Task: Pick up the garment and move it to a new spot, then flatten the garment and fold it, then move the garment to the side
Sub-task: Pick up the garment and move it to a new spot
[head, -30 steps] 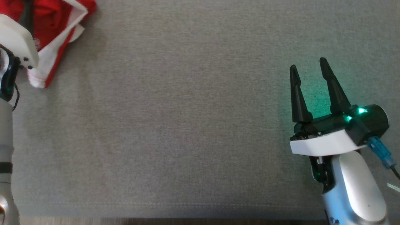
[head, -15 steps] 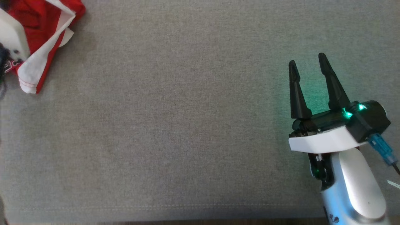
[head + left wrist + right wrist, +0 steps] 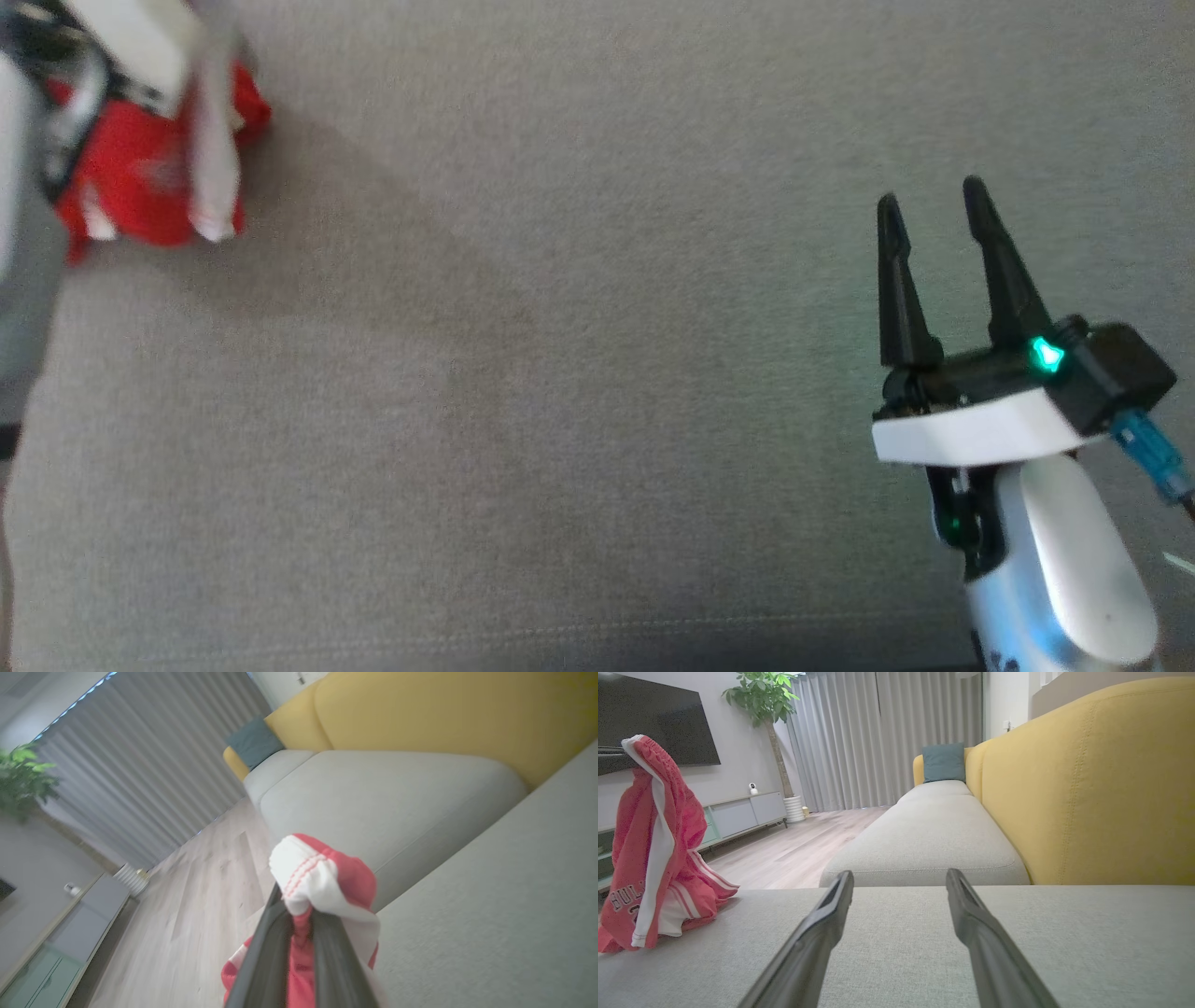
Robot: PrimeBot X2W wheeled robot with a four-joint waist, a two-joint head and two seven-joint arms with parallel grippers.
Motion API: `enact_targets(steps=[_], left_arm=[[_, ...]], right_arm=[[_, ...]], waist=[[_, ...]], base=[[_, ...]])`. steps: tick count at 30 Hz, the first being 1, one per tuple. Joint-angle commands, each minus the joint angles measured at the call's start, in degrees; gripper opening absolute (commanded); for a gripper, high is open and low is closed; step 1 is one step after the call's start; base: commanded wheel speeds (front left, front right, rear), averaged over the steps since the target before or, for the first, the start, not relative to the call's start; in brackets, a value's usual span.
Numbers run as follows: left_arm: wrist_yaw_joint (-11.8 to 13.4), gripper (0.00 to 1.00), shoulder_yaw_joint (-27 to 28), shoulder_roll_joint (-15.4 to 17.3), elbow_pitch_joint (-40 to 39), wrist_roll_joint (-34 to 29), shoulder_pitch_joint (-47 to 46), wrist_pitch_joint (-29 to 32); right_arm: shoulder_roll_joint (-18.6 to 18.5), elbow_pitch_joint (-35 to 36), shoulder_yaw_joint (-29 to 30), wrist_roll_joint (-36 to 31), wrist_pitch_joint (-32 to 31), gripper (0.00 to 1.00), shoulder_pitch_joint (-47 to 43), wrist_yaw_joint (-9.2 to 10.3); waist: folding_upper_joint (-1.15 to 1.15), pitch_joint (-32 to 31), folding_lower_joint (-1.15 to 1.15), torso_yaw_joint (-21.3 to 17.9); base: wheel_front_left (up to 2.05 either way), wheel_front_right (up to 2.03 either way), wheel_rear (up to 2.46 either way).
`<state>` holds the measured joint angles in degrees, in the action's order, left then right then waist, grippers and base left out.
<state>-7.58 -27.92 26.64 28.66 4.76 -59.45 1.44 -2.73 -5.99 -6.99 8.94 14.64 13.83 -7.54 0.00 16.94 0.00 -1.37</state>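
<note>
Pinches one red-and-white garment point(image 3: 654, 849) by its top in the closed left gripper point(image 3: 301, 910), lower folds resting at the far left of the grey cushion point(image 3: 560, 373). Holds the right gripper point(image 3: 929, 201) empty at lower right, its two fingers point(image 3: 1005, 280) apart.

Grey woven-fabric sofa seat point(image 3: 597, 373) in front, a second long grey seat cushion point(image 3: 924, 830) beyond it, mustard-yellow padded backrest point(image 3: 1087, 788) with a square teal cushion point(image 3: 943, 762) at the far end. Pale wood plank floor point(image 3: 794, 854), floor-length grey pleated curtains point(image 3: 878, 737), tall leafy potted plant point(image 3: 761, 695) beside them. Big black TV screen point(image 3: 654, 723) on the light grey wall point(image 3: 733, 765) above a low grey cabinet point(image 3: 742, 812).
</note>
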Motion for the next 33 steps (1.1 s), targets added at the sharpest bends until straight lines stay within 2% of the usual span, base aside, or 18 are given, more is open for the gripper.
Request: enact_targets(steps=[1, 8, 14, 20, 21, 28, 29, 30, 31, 33], left_arm=[[0.1, 0.00, 0.2, 3.1, -2.7, 0.9, -4.0, -0.4], [0.1, 0.00, -13.0, 2.7, -9.3, 7.9, -5.3, -1.8], [0.1, 0.00, -20.4, -1.3, -11.1, 13.2, -4.7, -3.4], [0.4, 0.00, -23.7, -8.4, -4.5, 15.3, -1.8, -7.2], [0.4, 0.00, -23.7, -8.4, -4.5, 15.3, -1.8, -7.2], [2.2, 0.00, -24.8, -16.4, 7.7, 17.2, 1.8, -12.4], [2.5, 0.19, -24.7, -17.2, 9.2, 17.5, 2.1, -13.0], [2.7, 0.67, -24.5, -18.0, 10.4, 17.7, 2.3, -13.6], [2.9, 1.00, -24.3, -18.6, 11.5, 17.9, 2.4, -14.2], [3.4, 1.00, -23.8, -19.6, 13.1, 18.3, 2.6, -15.1]], right_arm=[[-0.1, 1.5, -1.1, 0.4, 0.4, 1.00, -1.1, 0.05], [-0.1, 1.4, -1.0, 1.0, 0.4, 1.00, -2.8, 0.05], [-0.1, 2.0, -1.6, 1.9, 0.4, 1.00, -2.9, 0.05], [-0.1, 2.2, -2.8, 3.6, 0.4, 1.00, -2.2, 0.05], [-0.1, 2.2, -2.8, 3.6, 0.4, 1.00, -2.2, 0.05], [-0.1, 2.5, -3.9, 5.0, 0.4, 1.00, -1.5, 0.05], [-0.1, 2.5, -3.8, 5.0, 0.4, 1.00, -1.4, 0.05], [-0.1, 2.5, -3.7, 5.1, 0.4, 1.00, -1.4, 0.05], [-0.1, 2.5, -3.6, 5.1, 0.4, 1.00, -1.4, 0.05], [-0.1, 2.5, -3.2, 5.1, 0.4, 1.00, -1.4, 0.05]], waist=[[0.00, -2.5, 0.00, -1.8], [0.00, -5.7, 0.00, -6.6], [0.00, -4.0, 0.00, -11.6], [0.00, -1.2, 0.00, -16.0], [0.00, -1.2, 0.00, -16.0], [0.00, 1.2, 0.00, -19.2], [0.00, 1.3, 0.00, -19.3], [0.00, 1.4, 0.00, -19.3], [0.00, 1.5, 0.00, -19.3], [0.00, 1.6, 0.00, -18.8]], base=[[0.00, 0.00, 0.00], [0.00, 0.00, 0.00], [0.00, 0.00, 0.00], [0.00, 0.00, 0.00], [0.00, 0.00, 0.00], [0.00, 0.00, 0.00], [0.00, 0.00, 0.00], [0.00, 0.00, 0.00], [0.00, 0.00, 0.00], [0.00, 0.00, 0.00]])
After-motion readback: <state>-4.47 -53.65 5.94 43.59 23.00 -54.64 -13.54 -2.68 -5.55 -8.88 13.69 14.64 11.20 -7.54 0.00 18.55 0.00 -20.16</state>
